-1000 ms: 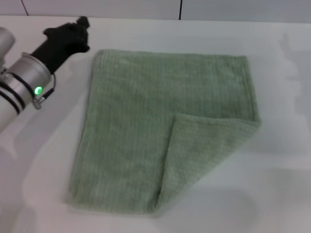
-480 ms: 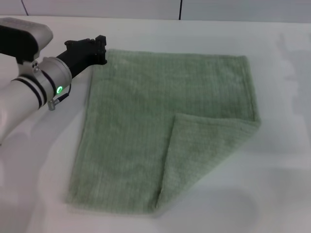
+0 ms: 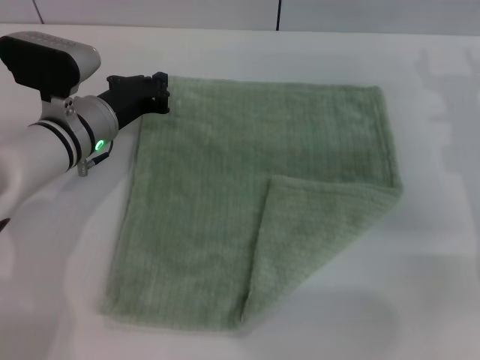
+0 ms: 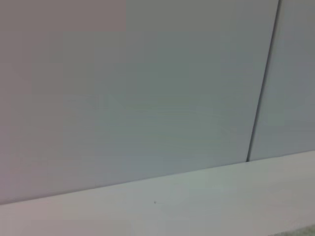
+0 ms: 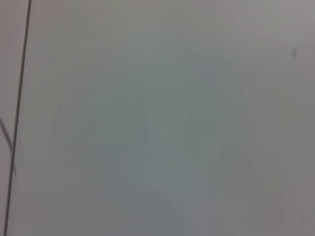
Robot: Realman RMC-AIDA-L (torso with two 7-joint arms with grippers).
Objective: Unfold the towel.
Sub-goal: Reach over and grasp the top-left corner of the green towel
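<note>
The towel (image 3: 217, 165), pale sage-green with fine ribs, lies flat on the white table (image 3: 67, 247) in the head view. Its near right corner is folded back over the cloth as a triangular flap (image 3: 315, 225). My left gripper (image 3: 159, 91), black on a silver wrist, sits at the towel's far left corner, right at the hem. Whether it touches the cloth is unclear. The left wrist view shows only a grey wall and a strip of table. The right gripper is out of view, and its wrist view shows a blank grey surface.
The white table surrounds the towel on all sides. A grey wall with a dark vertical seam (image 3: 279, 15) runs along the table's far edge. My left arm's silver forearm (image 3: 45, 150) crosses the table's left part.
My left gripper has swung from left of the towel toward its far left corner and now reaches the hem. The towel and its folded flap have not moved.
</note>
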